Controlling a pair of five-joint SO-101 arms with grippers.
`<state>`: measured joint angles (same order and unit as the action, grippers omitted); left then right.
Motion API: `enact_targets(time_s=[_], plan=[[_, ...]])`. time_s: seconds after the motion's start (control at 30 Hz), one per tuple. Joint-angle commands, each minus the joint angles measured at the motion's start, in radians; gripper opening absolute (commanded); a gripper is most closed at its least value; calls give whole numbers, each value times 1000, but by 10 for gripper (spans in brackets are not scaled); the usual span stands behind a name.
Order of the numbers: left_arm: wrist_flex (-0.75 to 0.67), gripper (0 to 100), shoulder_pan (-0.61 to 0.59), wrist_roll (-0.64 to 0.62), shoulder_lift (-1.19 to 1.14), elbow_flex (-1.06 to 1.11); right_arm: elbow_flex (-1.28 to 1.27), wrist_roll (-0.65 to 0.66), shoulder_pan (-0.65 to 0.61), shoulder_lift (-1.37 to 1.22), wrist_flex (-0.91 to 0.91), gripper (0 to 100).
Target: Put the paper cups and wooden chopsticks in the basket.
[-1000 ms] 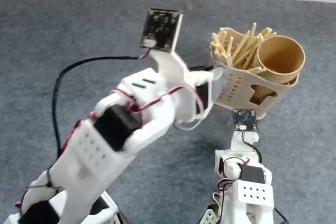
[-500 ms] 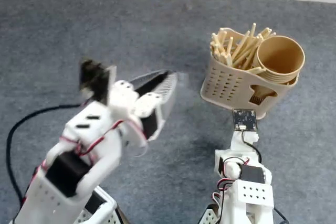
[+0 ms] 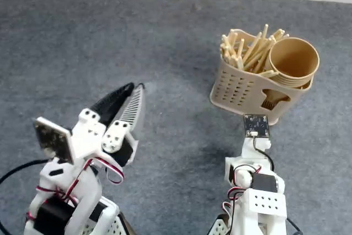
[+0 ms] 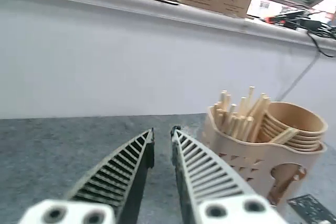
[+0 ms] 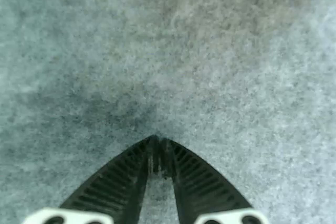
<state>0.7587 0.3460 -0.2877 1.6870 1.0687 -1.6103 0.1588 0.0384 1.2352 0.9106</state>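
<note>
Now the left gripper (image 4: 163,130) is back by its own base, well apart from the basket (image 3: 242,89) — a sec ago it was right up against the basket's side; fingers a slit apart, holding nothing; right gripper (image 5: 156,153) pressed together, empty, low over the carpet (image 3: 165,37); paper cups (image 3: 294,61) & wooden chopsticks (image 3: 246,48) sit in the basket — prob. task done, arm just retreating.
</note>
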Motion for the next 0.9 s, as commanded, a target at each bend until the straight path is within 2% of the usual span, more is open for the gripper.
enact_targets(time_s=[0.0, 0.37, 0.6, 0.77, 0.87], plan=[[-18, 69, -70, 17, 117, 70, -2, 12, 15, -1, -22, 41], [-18, 69, -240, 17, 143, 203, -2, 12, 15, -1, -22, 41], [-23, 69, -390, 21, 143, 398, -2, 12, 15, -1, -22, 41], [-23, 69, -435, 201, 142, 568, -2, 12, 10, -1, -22, 41], [-15, 69, -443, 229, 136, 628, -2, 11, 10, -1, -22, 41]])
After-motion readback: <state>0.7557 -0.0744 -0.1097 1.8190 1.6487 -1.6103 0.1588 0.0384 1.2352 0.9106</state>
